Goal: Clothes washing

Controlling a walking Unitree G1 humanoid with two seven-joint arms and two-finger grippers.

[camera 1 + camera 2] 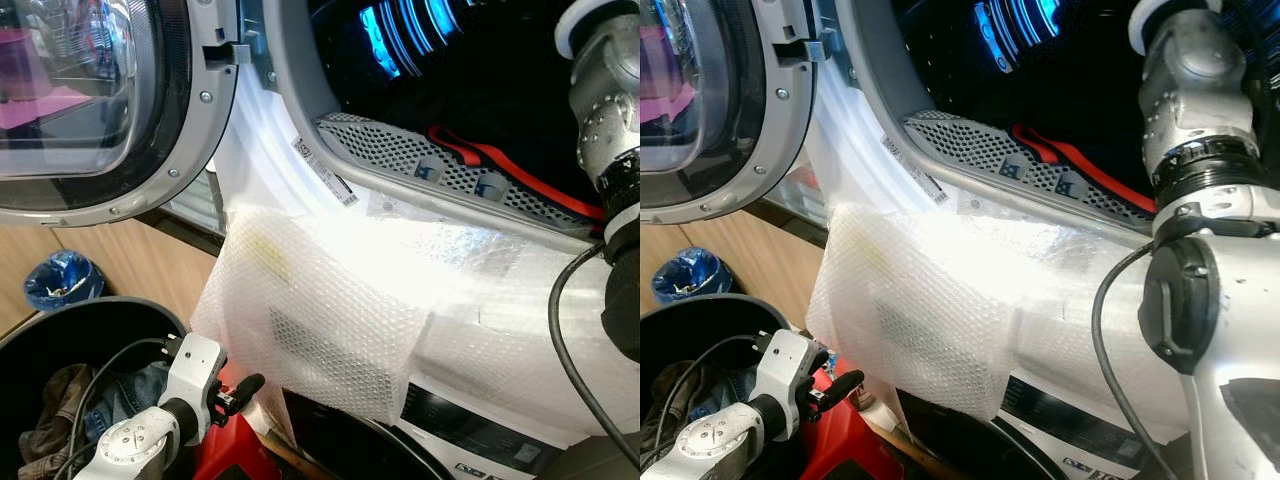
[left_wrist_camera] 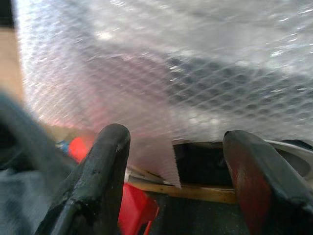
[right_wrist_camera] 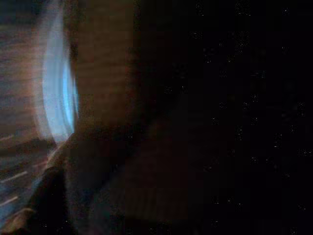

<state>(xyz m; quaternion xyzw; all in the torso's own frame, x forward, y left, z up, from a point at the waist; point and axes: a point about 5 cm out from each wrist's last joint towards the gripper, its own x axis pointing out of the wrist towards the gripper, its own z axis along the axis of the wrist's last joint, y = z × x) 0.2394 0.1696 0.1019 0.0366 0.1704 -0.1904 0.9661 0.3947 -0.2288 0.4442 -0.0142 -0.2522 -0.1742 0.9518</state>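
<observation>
A dark garment with a red-orange strip (image 1: 510, 165) lies inside the drum of the washing machine (image 1: 300, 120), just behind the perforated grey rim (image 1: 400, 150) at the lower edge of the opening. Blue light (image 1: 410, 35) glows deeper in the drum. The round door (image 1: 110, 110) stands swung open off the machine's left side. A sheet of bubble wrap (image 1: 320, 320) hangs over the white front below the opening, covering part of the dark panel (image 1: 470, 420).

The right arm (image 1: 1200, 150) reaches up into the drum; its wrist view is dark and blurred, so I cannot tell how its jaws stand. The left gripper (image 2: 173, 161) is low, near the bubble wrap's bottom edge, its jaws wide apart with nothing between them.

Below the door, a black basket (image 1: 60, 325) holds more clothes (image 1: 70, 410), beside a red object (image 1: 235, 450). A blue bag (image 1: 62, 280) sits on the wooden floor (image 1: 140, 265).
</observation>
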